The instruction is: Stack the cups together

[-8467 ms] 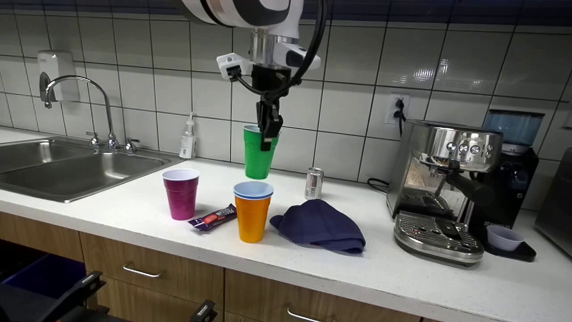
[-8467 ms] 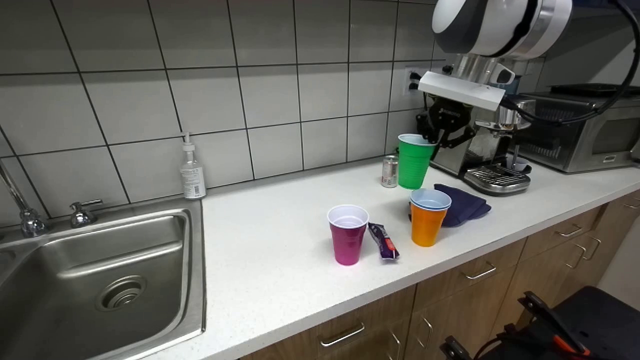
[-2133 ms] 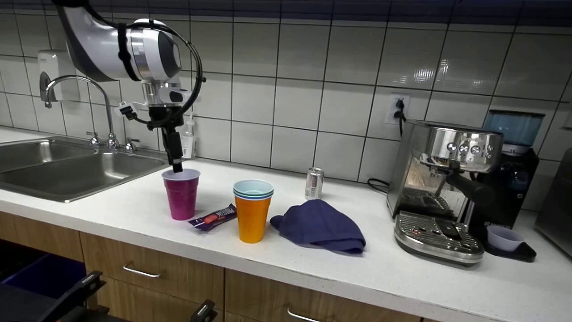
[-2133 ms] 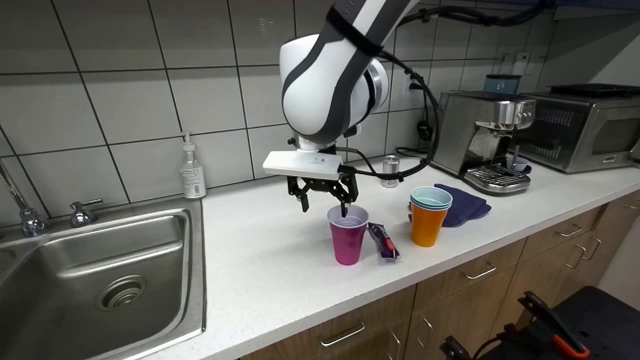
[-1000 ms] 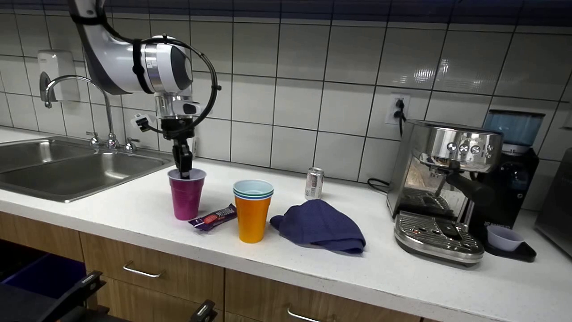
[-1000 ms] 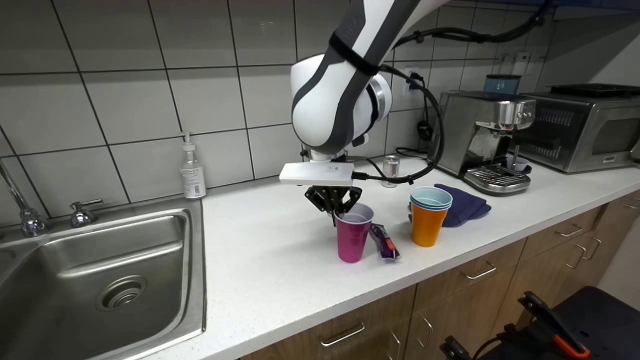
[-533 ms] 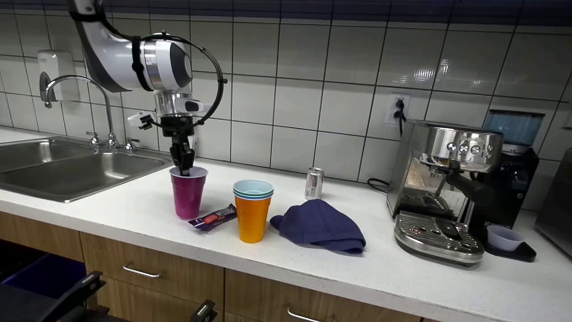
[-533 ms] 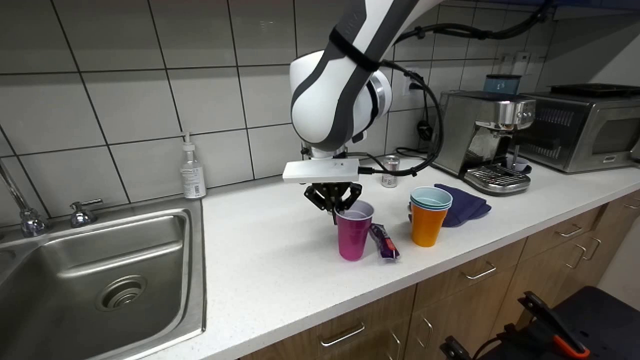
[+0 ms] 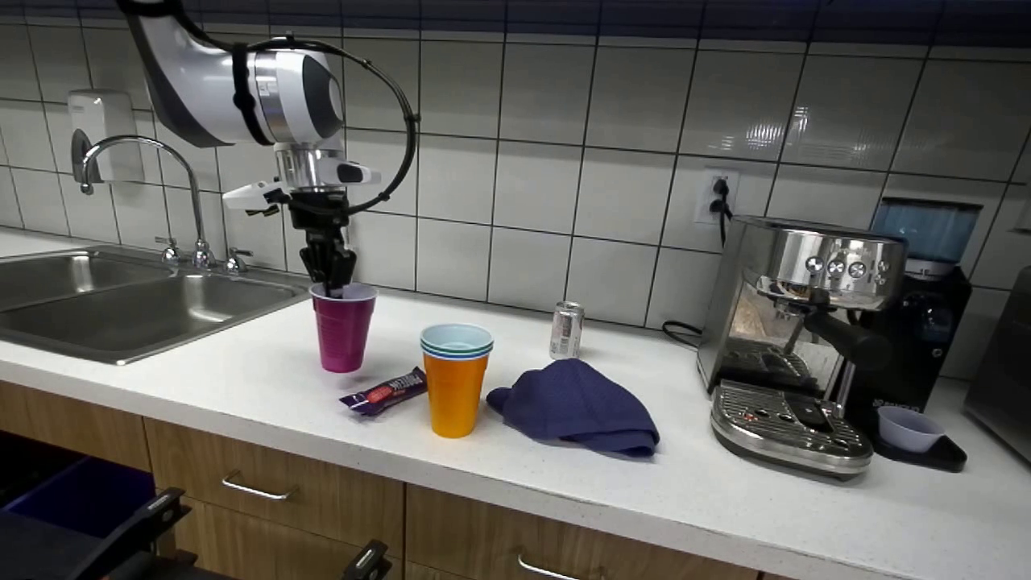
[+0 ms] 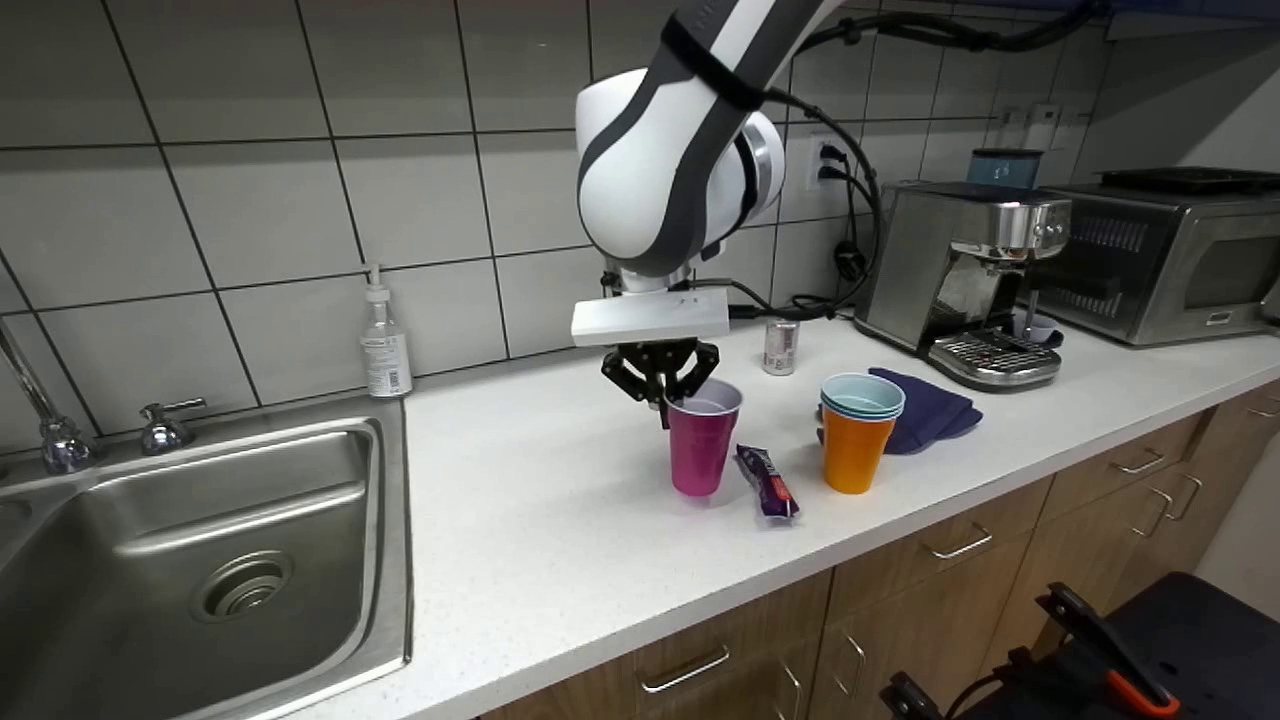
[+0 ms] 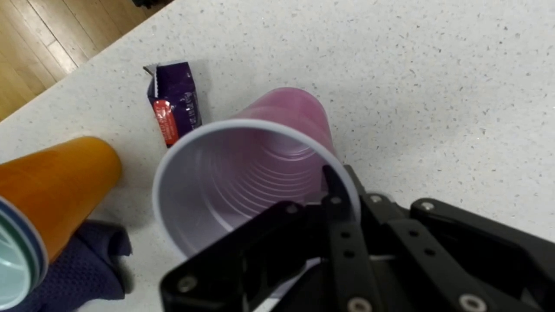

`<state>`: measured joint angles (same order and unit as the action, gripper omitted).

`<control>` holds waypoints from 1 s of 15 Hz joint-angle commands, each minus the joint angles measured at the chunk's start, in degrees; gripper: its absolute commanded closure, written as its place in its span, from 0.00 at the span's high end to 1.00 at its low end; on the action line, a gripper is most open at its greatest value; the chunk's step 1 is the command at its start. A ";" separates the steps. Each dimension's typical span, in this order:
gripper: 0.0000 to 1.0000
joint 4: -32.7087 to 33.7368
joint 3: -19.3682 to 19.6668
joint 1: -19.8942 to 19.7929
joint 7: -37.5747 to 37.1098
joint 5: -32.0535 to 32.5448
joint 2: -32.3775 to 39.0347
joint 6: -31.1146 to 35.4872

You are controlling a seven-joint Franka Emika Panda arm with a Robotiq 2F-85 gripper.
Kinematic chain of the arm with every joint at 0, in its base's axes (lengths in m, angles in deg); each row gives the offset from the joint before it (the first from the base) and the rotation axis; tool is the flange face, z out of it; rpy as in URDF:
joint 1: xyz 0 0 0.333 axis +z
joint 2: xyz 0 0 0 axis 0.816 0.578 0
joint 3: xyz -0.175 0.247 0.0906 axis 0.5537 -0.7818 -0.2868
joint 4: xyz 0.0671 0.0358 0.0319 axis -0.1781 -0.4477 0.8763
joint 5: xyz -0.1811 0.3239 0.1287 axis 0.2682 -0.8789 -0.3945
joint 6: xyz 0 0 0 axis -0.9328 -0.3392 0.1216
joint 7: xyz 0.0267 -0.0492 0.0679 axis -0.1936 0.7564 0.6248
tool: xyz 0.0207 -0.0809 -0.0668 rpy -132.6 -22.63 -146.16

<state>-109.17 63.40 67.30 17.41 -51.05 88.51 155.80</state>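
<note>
"Fingers (image 11: 349,242) first: apart or together?"

"Clamped on the wall of the magenta cup (image 9: 345,338), right at its rim. Look at the wrist view: one runs down inside, the other lies along the outside, thin plastic between them."

"So the gripper (image 11: 339,171) has it. How does it hang?"

"Mouth up, close to upright. In an exterior view its base looks just clear of the counter (image 9: 242,362)."

"And around it?"

"Near it, a purple-wrapped bar (image 9: 385,392) lies on the counter, between that cup and the stack (image 9: 455,387)."

"What's in the stack?"

"An orange cup (image 10: 855,455) on the outside, standing upright, with a blue cup (image 9: 457,355) and then a green cup (image 9: 456,335) nested in it. Of those two you see the rims, and the green one's pale inside."

"What else is close?"

"A navy cloth (image 9: 576,411) just beside the stack, and a small silver can (image 9: 566,330) standing farther back, near the tiled wall (image 9: 532,258)."

"And at the edges?"

"In both exterior views, an espresso machine (image 9: 793,250) apart from the cups on one side, a steel sink (image 10: 393,560) on the other, with a pump bottle (image 10: 385,355) standing at the sink's corner."
</note>
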 commanded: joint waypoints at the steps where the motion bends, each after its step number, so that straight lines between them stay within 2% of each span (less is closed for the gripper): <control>1: 0.01 -1.34 -0.12 -0.19 4.47 -0.12 -4.03 -2.20; 8: 0.01 -2.13 -0.78 -1.52 13.19 -2.76 -8.45 -4.19; 15: 0.01 -2.53 -0.63 -3.83 24.67 -8.56 -13.22 -8.56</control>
<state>-110.50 63.40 65.17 36.88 -57.27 79.18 150.39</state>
